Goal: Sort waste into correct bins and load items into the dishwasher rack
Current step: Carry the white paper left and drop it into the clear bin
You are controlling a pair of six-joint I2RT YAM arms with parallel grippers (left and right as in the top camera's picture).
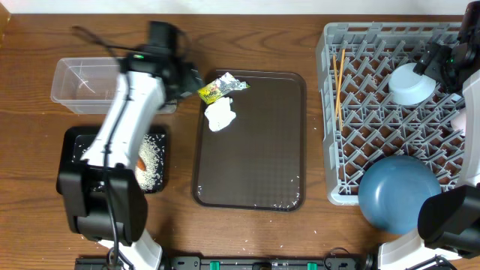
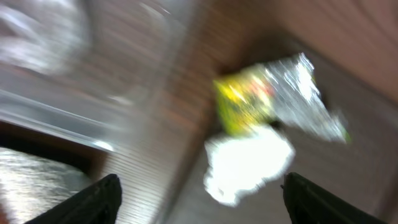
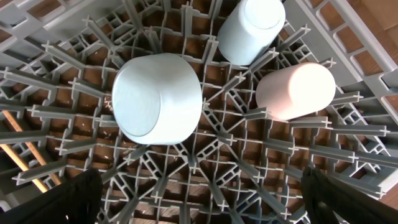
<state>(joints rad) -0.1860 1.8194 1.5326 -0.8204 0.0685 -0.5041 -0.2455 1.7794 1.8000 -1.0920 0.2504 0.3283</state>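
Note:
The yellow-green foil wrapper point(image 1: 221, 88) and the crumpled white tissue point(image 1: 220, 115) lie at the top left of the brown tray point(image 1: 255, 165). My left gripper point(image 1: 192, 82) is open and empty just left of them. The left wrist view is blurred but shows the wrapper point(image 2: 267, 99) and tissue point(image 2: 249, 165) ahead of the open jaws point(image 2: 205, 205). The carrot point(image 1: 141, 161) and rice point(image 1: 155, 157) lie in the black tray point(image 1: 75, 146). The clear tub point(image 1: 75, 86) is behind it. My right gripper point(image 1: 433, 66) is open above the rack point(image 1: 330, 150), near the upturned light-blue bowl point(image 1: 410, 84).
The rack holds the chopsticks point(image 1: 340, 82) at its left and the blue plate point(image 1: 397, 193) at its near edge. The right wrist view shows the bowl point(image 3: 157, 99), a pale cup point(image 3: 250, 28) and a white cup point(image 3: 295, 90) upside down on the pegs above the open jaws point(image 3: 202, 205).

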